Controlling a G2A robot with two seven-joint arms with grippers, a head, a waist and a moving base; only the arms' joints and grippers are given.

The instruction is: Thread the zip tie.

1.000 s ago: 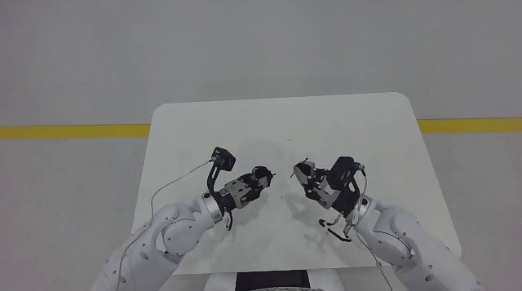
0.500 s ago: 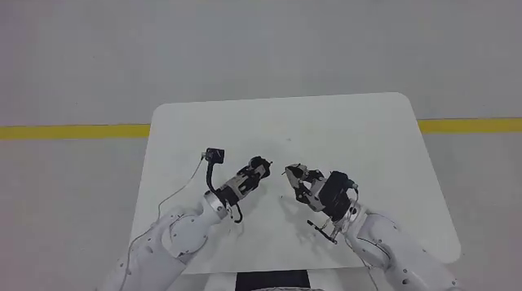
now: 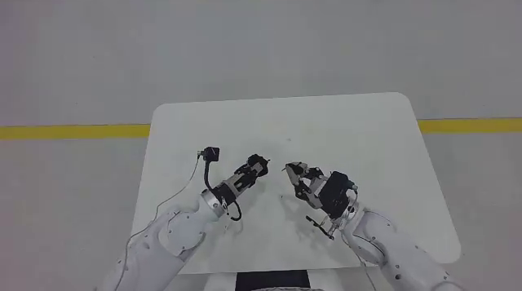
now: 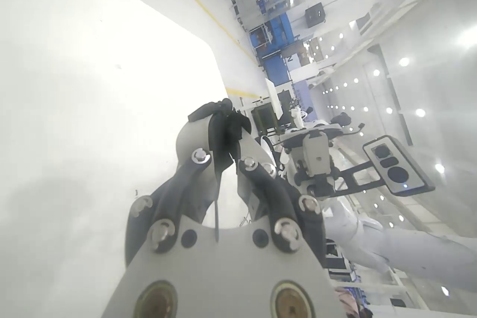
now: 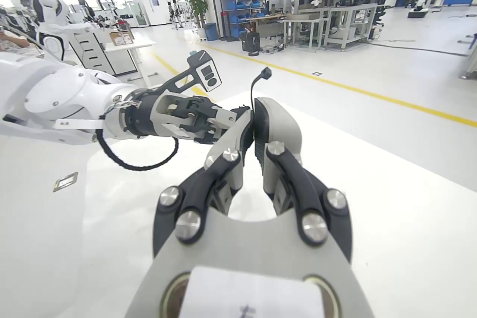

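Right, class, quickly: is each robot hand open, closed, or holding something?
Left hand: closed on the zip tie.
Right hand: closed on the zip tie, head end sticking out.

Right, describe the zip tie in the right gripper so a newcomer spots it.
Over the white table, find the right gripper. The zip tie is the thin black strip rising from its closed grip, topped by a small square head; the other arm's cable is thicker and looped.

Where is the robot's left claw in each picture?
Top view: left claw over the white table, facing the right claw.
Left wrist view: left claw up close, pinching the thin black zip tie.
Right wrist view: left claw just beyond the right claw's tips.
Shared landmark: the white table underneath.
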